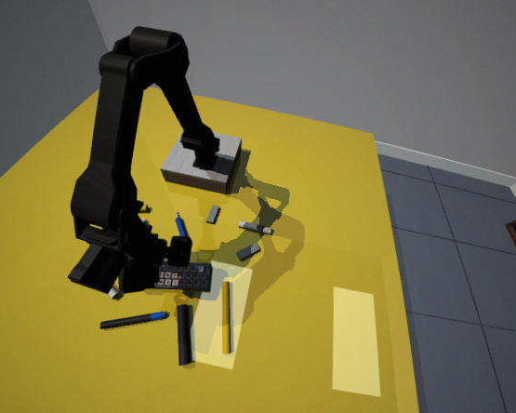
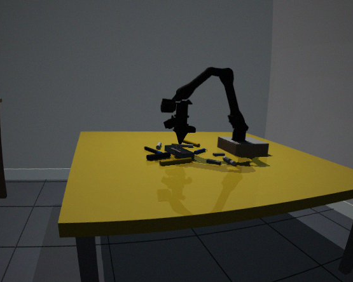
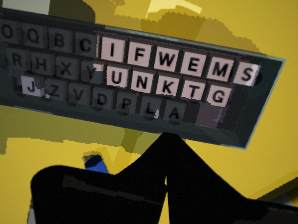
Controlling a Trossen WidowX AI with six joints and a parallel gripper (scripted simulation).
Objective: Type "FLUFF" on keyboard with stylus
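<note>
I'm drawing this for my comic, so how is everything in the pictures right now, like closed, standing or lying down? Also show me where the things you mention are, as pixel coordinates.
end effector (image 2: 180,142) (image 3: 168,139): shut, nothing held, pointing down
keyboard (image 1: 201,288) (image 2: 179,152) (image 3: 200,131): lying flat, partly in shadow
blue pen (image 1: 180,226) (image 2: 200,151): lying down
yellow stick (image 1: 226,316) (image 2: 176,162): lying down
thick black stick (image 1: 184,335) (image 2: 158,156): lying down

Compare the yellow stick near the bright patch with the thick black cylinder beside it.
The yellow stick is slimmer; the black cylinder is thicker. The yellow stick reaches closer to the arm's base than the black cylinder does. The yellow stick is bright, the black cylinder dark. Both lie flat on the table, pointing roughly the same way.
</note>
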